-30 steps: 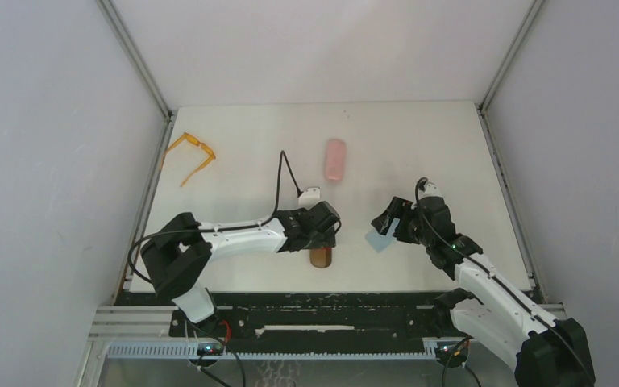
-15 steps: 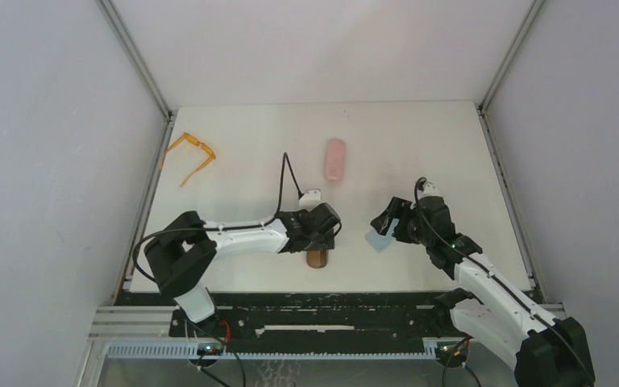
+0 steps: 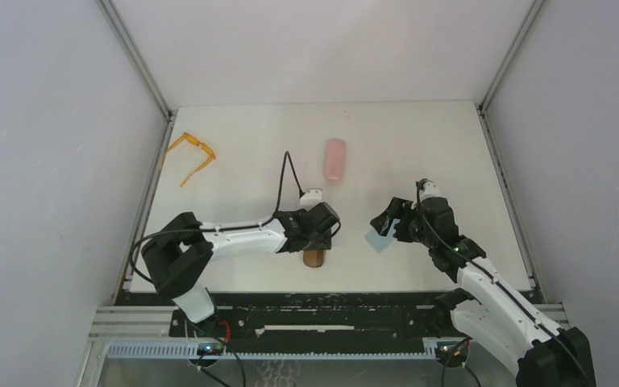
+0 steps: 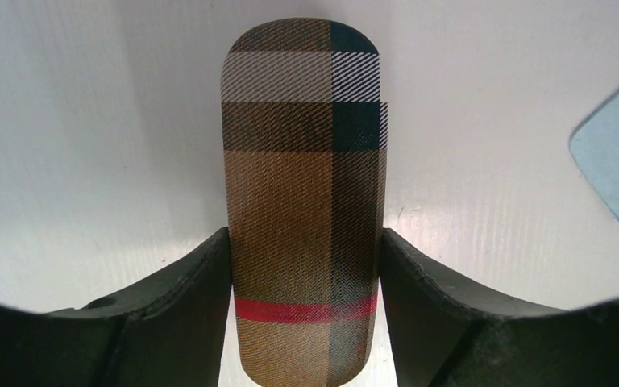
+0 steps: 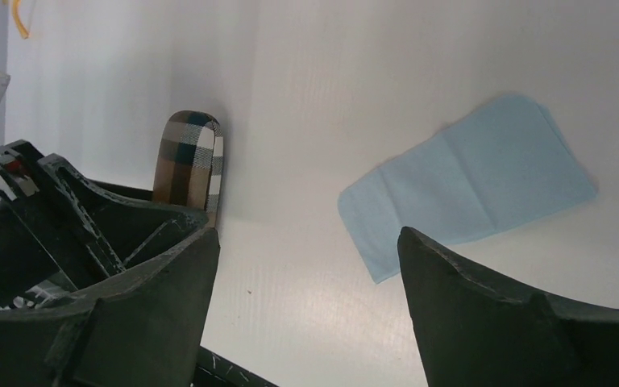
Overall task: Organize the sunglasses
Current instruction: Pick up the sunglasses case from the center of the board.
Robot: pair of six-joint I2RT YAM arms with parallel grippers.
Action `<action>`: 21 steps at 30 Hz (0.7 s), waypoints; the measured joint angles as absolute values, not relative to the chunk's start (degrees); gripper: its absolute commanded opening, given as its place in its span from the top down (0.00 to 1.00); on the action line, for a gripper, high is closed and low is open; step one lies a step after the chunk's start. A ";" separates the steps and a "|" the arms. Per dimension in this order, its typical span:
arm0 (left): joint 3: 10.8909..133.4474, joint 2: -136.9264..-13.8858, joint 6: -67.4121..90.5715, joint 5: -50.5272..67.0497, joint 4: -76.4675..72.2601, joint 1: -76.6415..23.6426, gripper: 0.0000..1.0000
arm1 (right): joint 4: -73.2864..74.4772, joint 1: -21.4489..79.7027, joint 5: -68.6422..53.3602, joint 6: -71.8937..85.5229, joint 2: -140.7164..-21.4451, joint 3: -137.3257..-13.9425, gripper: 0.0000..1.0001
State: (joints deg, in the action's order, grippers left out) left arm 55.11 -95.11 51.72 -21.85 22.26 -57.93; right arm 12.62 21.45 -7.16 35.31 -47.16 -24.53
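1. The brown plaid case [image 4: 302,201] is being clamped across its width by the left fingers [image 4: 179,297], one pressing on each long side. The case is lying flat on the white surface [image 3: 419,145] near the front edge.
2. The right fingers [image 5: 483,314] are being held wide apart with nothing between them, low over the surface. The light-blue cloth [image 5: 467,181] is lying flat just ahead of them, to the right of the case and apart from it.
3. The orange sunglasses [image 3: 191,153] are lying unfolded by the left edge toward the back, well apart from both arms. The pink case [image 3: 335,159] is lying further back, near the middle. The black pair is not being shown in any view.
4. By this evidence, a case is being readied, and no sunglasses are being handled yet.
5. The next move is probably being set up as steadying or opening the case. A square, firm hold is being called for, since the rounded sides could slip out. A long reach to the orange pair is also being required.
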 measured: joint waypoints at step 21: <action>34.57 -42.28 39.31 -6.46 -1.37 -57.82 1.00 | -8.03 22.37 -34.63 39.88 -33.52 -25.21 0.07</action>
